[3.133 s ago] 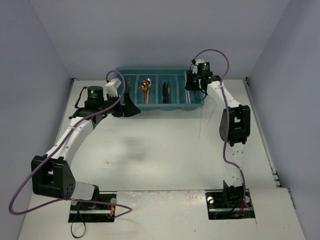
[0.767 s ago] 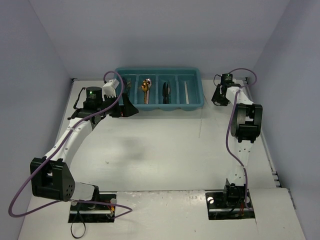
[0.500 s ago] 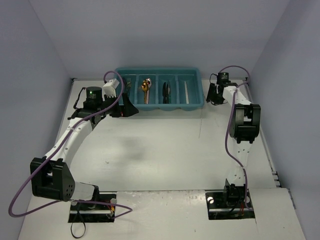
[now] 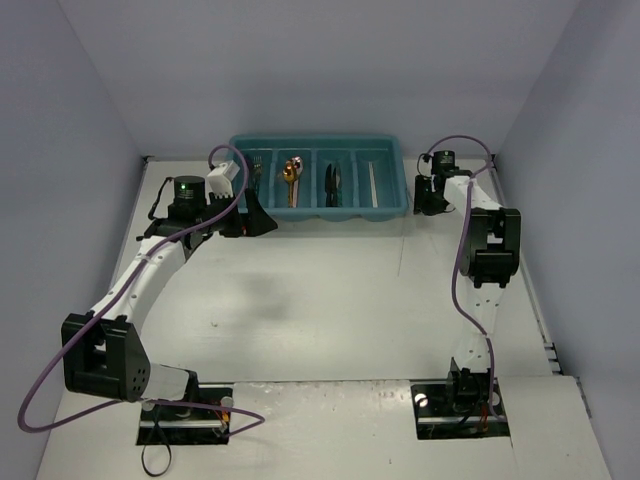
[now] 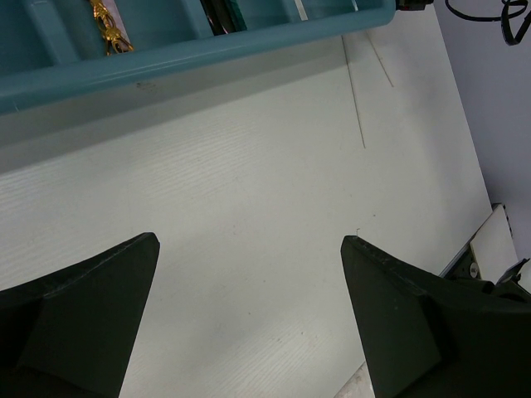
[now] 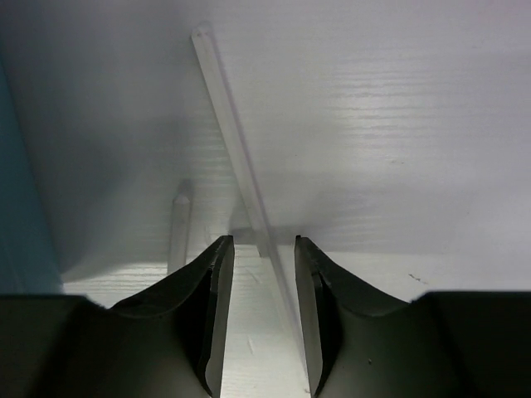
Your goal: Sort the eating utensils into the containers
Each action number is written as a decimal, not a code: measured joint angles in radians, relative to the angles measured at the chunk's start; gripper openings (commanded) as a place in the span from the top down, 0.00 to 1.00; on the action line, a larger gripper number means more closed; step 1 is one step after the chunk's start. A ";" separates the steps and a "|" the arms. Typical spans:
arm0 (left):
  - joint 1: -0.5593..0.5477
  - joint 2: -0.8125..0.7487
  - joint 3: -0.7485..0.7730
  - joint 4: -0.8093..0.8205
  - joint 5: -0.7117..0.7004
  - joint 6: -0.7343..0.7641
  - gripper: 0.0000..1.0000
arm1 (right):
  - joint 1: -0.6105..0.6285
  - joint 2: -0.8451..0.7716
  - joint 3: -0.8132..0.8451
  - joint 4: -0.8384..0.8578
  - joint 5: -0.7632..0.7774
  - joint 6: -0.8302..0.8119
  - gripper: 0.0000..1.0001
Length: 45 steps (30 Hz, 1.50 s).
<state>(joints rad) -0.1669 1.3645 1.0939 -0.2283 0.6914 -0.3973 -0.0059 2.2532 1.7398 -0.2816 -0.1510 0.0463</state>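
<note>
One white desk (image 4: 320, 300) carries it all, and at its far side sits the teal cutlery tray (image 4: 330, 213), its four compartments holding forks (image 4: 255, 160), a gold spoon (image 4: 290, 172), black knives (image 4: 332, 180) and, in the rightmost, a pale chopstick (image 4: 373, 185).

My left gripper (image 5: 249, 249) hangs wide open and empty just in front of the tray's left end, over bare desk.

My right gripper (image 6: 264, 242) is what has changed. Three seconds ago it was over the tray's right-hand compartment. It has since swung out past the tray's right end and dropped low to the desk. Its jaws have narrowed to a small gap and now stand either side of a loose chopstick (image 6: 232, 141) lying flat on the desk. I see a sliver of space on both sides, so it is straddled, not yet pinched. A shorter pale stick (image 6: 178, 232) lies just left of my left finger, outside the jaws.

So I judge the last drop-off finished and the next pick begun — these sticks look like the final strays, bound for the rightmost compartment.
</note>
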 measured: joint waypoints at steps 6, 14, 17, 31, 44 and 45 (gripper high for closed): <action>0.004 0.000 0.000 -0.001 0.000 0.000 0.09 | 0.001 -0.002 -0.016 0.010 0.046 -0.084 1.00; 0.008 0.004 0.000 0.000 0.005 0.001 0.09 | -0.002 -0.060 -0.104 0.029 0.084 -0.177 1.00; 0.009 0.004 -0.001 0.011 0.021 0.000 0.09 | -0.007 -0.110 -0.154 -0.007 0.081 -0.201 1.00; 0.011 -0.014 -0.049 0.260 0.300 -0.149 0.09 | 0.137 -0.693 -0.225 -0.028 -0.109 -0.645 1.00; -0.046 0.001 -0.046 0.266 0.459 -0.196 0.09 | 0.452 -1.155 -0.780 -0.081 -0.212 -1.724 1.00; -0.067 0.005 -0.040 0.234 0.460 -0.174 0.09 | 0.458 -1.180 -0.804 -0.084 -0.225 -1.785 1.00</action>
<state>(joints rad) -0.2343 1.3693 1.0543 0.0052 1.1514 -0.5709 0.4519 1.0728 0.9356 -0.3658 -0.3757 -1.7385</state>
